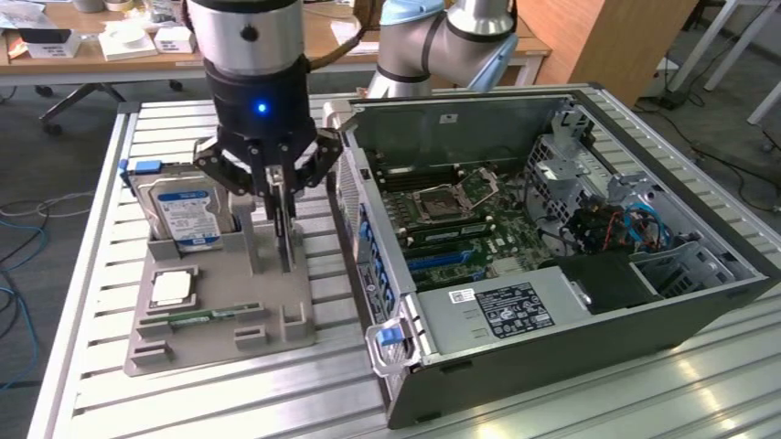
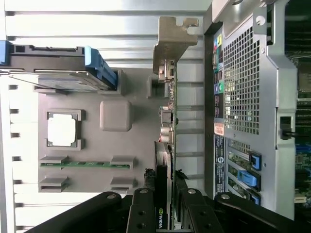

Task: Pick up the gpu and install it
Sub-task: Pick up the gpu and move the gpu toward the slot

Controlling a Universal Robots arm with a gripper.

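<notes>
Black, thin gpu (image 1: 285, 240) is held on edge above the grey holder tray (image 1: 208, 352) on the surface (image 1: 98, 384) beside the PC case (image 1: 550, 338); prob light, stiff but fragile, so grip its bare top edge, where the end effector (image 1: 283, 192) sits part-closed, pinching it.

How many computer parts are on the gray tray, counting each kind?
Hard drive: 1
Processor chip: 1
Memory stick: 1
gpu: 0
Total: 3
</notes>
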